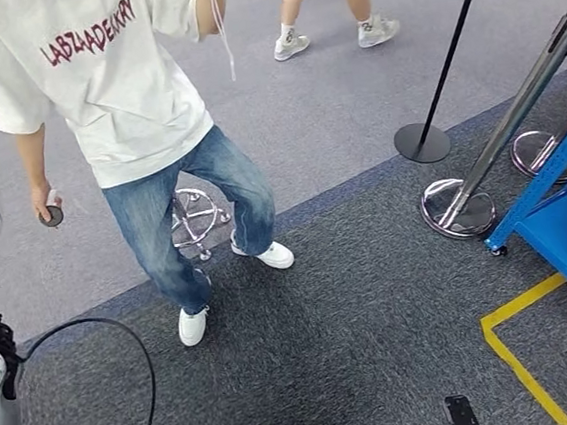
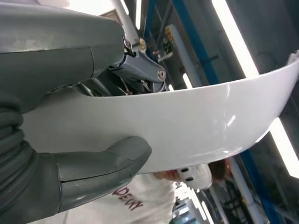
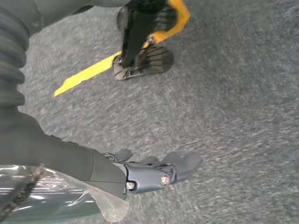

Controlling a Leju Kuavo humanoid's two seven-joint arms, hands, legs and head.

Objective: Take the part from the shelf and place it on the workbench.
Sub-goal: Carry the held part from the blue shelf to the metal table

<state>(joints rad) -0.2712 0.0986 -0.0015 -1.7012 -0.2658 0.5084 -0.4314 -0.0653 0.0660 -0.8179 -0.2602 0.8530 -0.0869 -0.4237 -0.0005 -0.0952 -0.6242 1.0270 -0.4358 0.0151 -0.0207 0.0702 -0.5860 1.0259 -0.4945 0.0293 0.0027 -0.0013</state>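
The left hand (image 2: 81, 116) grips the white curved part (image 2: 183, 121), thumb on one side, fingers on the other. The right hand (image 3: 148, 172) hangs over the carpet, fingers apart, holding nothing.

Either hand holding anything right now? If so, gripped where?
The left hand grips a glossy white curved part at its near end, thumb on one face and fingers on the other. The right hand hangs over the carpet and holds nothing.

Head view downward — wrist views close, perhaps opposed.
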